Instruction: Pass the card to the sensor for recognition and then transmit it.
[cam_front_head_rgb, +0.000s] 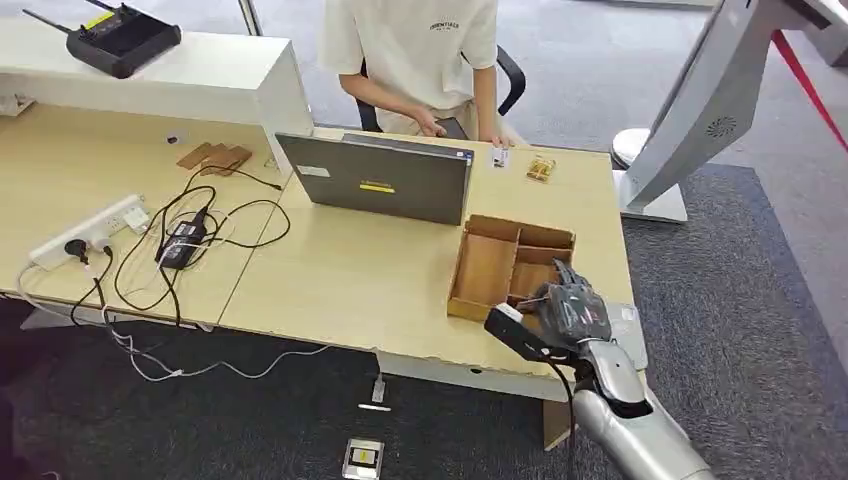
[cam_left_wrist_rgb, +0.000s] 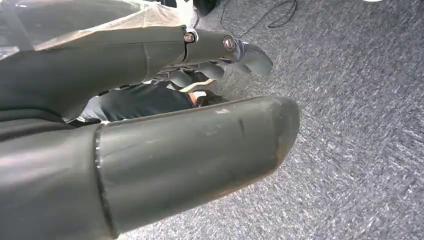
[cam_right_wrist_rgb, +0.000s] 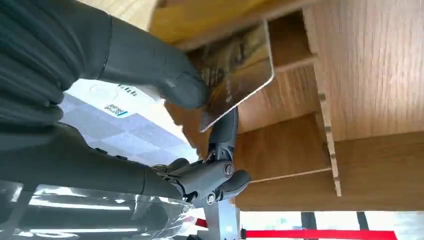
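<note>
One glossy flat card, pinched.

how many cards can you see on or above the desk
3. One card is pinched in the right hand over the wooden tray; a white one and a yellow one lie on the desk by the person. More may be hidden in the tray.

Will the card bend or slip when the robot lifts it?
The card looks thin, flat and glossy, so it is probably stiff but light. Pinched by the right hand near one edge, it might slip or twist. It likely won't break if it drops into the box.
</note>
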